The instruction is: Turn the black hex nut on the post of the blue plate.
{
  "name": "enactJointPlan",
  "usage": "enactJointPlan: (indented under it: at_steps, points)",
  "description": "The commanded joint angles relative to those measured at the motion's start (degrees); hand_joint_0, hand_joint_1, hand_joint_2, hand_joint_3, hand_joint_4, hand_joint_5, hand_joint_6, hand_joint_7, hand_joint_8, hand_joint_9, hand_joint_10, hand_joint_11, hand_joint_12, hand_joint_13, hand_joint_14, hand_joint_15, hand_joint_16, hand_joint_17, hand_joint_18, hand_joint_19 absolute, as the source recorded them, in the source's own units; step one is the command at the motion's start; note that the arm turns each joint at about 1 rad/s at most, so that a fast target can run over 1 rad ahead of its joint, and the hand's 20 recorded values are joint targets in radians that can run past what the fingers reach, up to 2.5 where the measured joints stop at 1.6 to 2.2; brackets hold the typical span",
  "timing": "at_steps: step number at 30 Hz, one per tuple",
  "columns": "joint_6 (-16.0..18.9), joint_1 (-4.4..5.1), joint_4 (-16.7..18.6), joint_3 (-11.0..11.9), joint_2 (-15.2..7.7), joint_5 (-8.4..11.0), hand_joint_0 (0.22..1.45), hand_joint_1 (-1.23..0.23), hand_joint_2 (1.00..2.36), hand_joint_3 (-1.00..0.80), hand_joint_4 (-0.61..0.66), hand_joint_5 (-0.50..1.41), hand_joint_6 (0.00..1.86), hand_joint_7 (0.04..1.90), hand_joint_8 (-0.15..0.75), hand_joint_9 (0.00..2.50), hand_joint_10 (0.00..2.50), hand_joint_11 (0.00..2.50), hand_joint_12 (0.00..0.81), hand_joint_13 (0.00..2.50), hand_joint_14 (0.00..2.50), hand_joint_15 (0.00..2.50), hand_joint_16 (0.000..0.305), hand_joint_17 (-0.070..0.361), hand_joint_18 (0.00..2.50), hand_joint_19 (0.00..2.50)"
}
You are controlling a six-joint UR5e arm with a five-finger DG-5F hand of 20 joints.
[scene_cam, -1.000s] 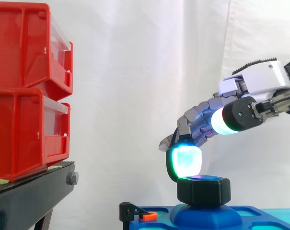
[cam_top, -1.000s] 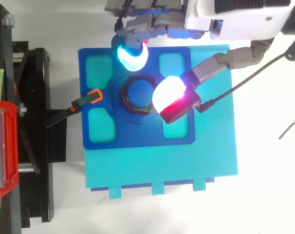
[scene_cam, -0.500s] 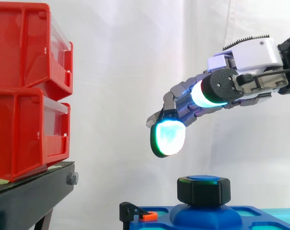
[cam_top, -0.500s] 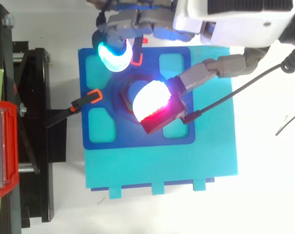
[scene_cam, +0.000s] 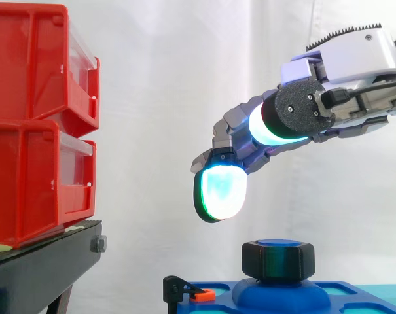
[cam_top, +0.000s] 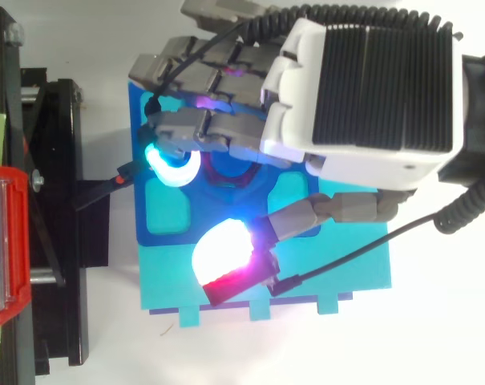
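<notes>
Hand (scene_cam: 345, 62), open with relaxed fingers, hovers above the faceted matte black hex nut (scene_cam: 278, 261) on the blue plate's (scene_cam: 217, 305) domed post (scene_cam: 279, 296).

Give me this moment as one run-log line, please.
black hex nut: on post of blue plate | hand: open, above nut, no contact

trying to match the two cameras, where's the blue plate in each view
Side view: the blue plate runs along the bottom edge, from just left of centre to the right edge, below the hand.
Top view: the blue plate lies in the middle of the picture, partly under the hand, its lower left border bare.
Shared landmark: the red bins, at the left edge in both views.
</notes>
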Motion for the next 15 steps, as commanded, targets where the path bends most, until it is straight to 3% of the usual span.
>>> enactJointPlan:
  at_steps: [1, 6, 15]
  points:
    - [0.0, 0.68, -0.34, 0.0, -0.07, 0.75, 0.47, -0.25, 1.0, -0.5, 0.17, -0.22, 0.5, 1.03, 0.239, 0.21, 0.0, 0.0, 0.377, 0.26, 0.0, 0.1, 0.06, 0.136, 0.08, 0.17]
    - [-0.18, 0.77, -1.22, -0.08, 0.02, 0.49, 0.47, -0.25, 1.0, -0.5, 0.17, -0.22, 0.5, 1.03, 0.238, 0.21, 0.0, 0.0, 0.377, 0.26, 0.0, 0.1, 0.06, 0.136, 0.08, 0.17]
    - [-1.41, -0.02, -0.78, -1.4, -0.07, -0.12, 0.47, -0.25, 1.0, -0.5, 0.17, -0.22, 0.5, 1.03, 0.238, 0.21, 0.0, 0.0, 0.378, 0.26, 0.0, 0.1, 0.06, 0.135, 0.08, 0.17]
